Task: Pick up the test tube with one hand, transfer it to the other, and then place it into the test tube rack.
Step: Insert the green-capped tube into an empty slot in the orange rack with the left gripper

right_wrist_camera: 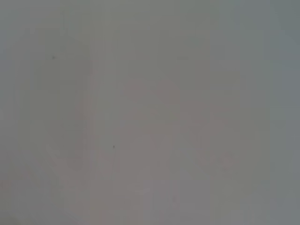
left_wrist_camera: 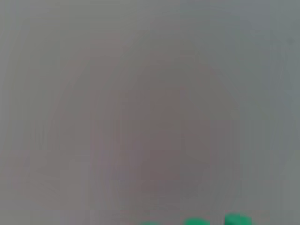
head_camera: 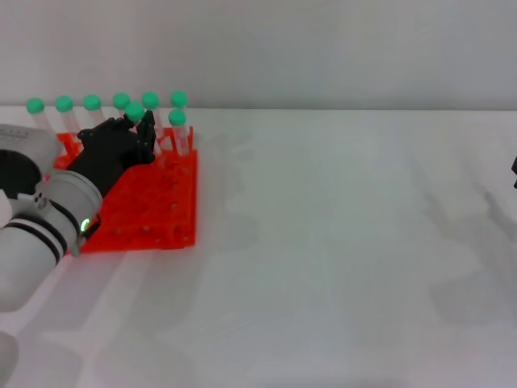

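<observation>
The orange-red test tube rack stands at the table's far left in the head view. Several green-capped tubes stand upright along its back rows, for example one tube at the right end. My left gripper, black on a thick silver-white arm, reaches over the rack's back part. Its fingers close around a green-capped test tube held upright over the holes. Whether the tube's foot sits in a hole is hidden by the hand. Three green caps show at the edge of the left wrist view. My right gripper is a dark sliver at the far right edge.
The white table spreads out to the right of the rack. A pale wall runs behind the table's far edge. The right wrist view shows only a plain pale surface.
</observation>
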`<control>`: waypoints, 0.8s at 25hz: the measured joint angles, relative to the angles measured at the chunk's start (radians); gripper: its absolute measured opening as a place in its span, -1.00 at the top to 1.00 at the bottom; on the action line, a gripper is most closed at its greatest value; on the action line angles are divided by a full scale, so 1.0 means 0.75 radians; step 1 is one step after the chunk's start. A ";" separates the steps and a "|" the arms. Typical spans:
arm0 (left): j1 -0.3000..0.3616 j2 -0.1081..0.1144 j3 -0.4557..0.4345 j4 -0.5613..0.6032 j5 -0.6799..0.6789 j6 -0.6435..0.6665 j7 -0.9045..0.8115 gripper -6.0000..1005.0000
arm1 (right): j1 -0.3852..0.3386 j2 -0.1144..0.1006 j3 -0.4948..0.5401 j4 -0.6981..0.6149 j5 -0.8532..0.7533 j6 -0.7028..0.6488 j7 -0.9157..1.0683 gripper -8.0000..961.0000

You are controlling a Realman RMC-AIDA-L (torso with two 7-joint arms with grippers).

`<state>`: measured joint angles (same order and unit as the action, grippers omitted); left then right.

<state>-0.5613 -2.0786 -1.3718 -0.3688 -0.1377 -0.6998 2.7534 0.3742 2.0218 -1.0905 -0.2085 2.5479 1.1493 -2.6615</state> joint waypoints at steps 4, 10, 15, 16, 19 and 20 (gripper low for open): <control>-0.043 0.000 -0.003 0.008 -0.007 0.102 -0.023 0.41 | 0.000 0.001 0.000 0.002 0.000 0.000 0.000 -0.82; -0.074 0.000 0.001 0.018 -0.002 0.162 -0.028 0.39 | 0.000 0.002 0.000 0.017 0.000 0.001 0.000 -0.82; -0.063 -0.002 0.001 0.019 -0.001 0.154 -0.026 0.38 | -0.009 0.002 0.000 0.019 0.000 0.004 0.000 -0.82; -0.060 -0.002 0.001 0.019 -0.001 0.152 -0.025 0.37 | -0.009 0.002 0.000 0.019 0.000 0.004 0.000 -0.82; -0.044 -0.002 0.003 0.017 0.000 0.153 -0.024 0.36 | -0.012 0.002 0.000 0.019 0.000 0.005 0.000 -0.82; -0.035 -0.002 0.004 0.012 0.001 0.153 -0.022 0.36 | -0.013 0.002 0.000 0.019 0.000 0.005 0.000 -0.82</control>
<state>-0.5872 -2.0802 -1.3685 -0.3596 -0.1372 -0.5849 2.7366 0.3648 2.0233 -1.0905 -0.1942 2.5479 1.1531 -2.6614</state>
